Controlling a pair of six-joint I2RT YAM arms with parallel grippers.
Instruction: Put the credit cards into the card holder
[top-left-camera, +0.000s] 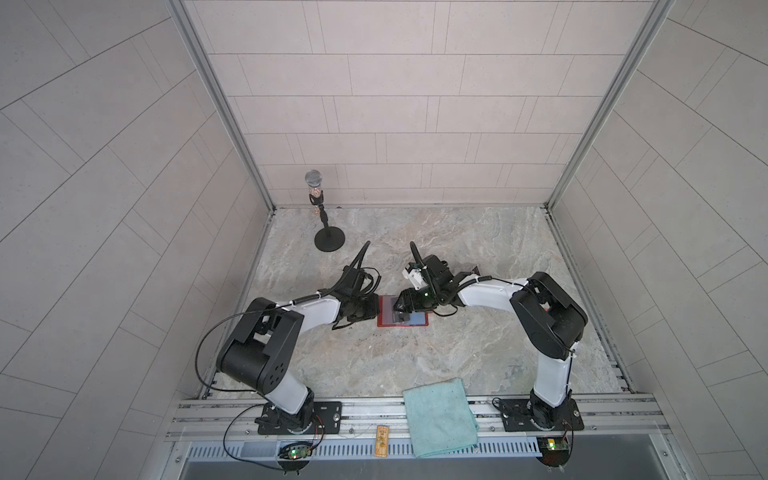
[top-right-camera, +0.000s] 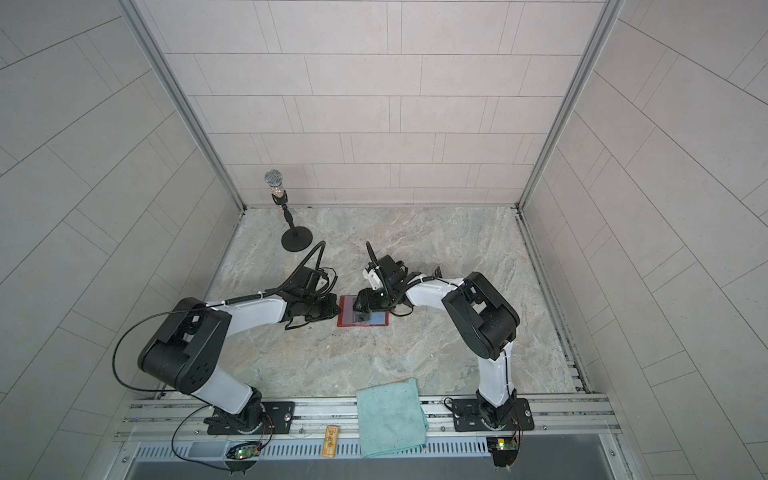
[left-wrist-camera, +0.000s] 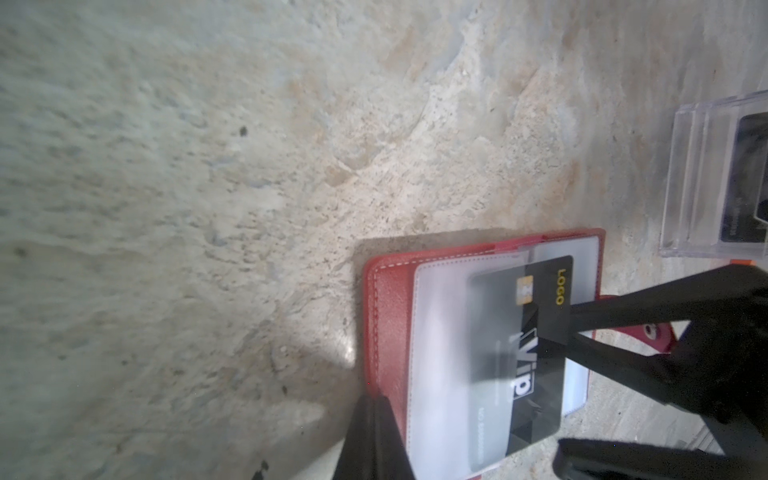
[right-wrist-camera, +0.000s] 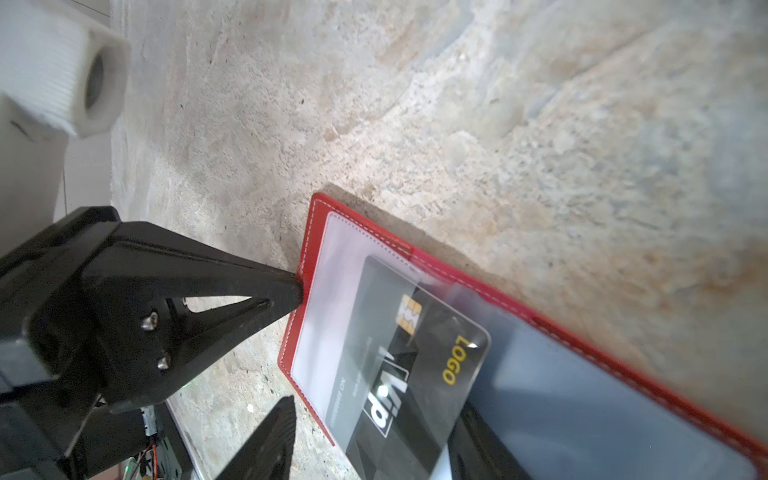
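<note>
Left wrist view: the red leather-look book-style card holder (left-wrist-camera: 388, 324) lies open and flat on the marbled stone-look surface (left-wrist-camera: 208, 208), with its clear plastic sleeves facing up. A black plastic credit card with white "VIP" and yellow "LOGO" lettering (left-wrist-camera: 523, 353) sits partly inside the sleeve of one page. One side is dimmed behind the frosted plastic and the lettered side sticks out.

The left hand (left-wrist-camera: 374, 405) is closed, its tips pinched on the short outer edge of that page's cover. The right wrist view shows the same tips meeting the red edge. The right hand (left-wrist-camera: 564, 386) has its fingers spread. One tip touches the card's exposed long edge and the other sits just past the card's corner, so it grips nothing.

In the right wrist view a pale blue card (right-wrist-camera: 582, 395) shows under the sleeve of the other page.

In both top views the card holder lies near the middle of the surface between the two hands. The left hand is at its left edge and the right hand is over its middle.

A small clear plastic box (left-wrist-camera: 702, 178) stands on the surface apart from the card holder; something dark inside it is too blurred to name. A silver-headed microphone on a black round-based stand (top-left-camera: 314, 183) stands near the far left corner. A folded teal cloth (top-left-camera: 440, 417) hangs over the near edge, with a small wooden block (top-left-camera: 381, 441) just beside it on the metal rail.
</note>
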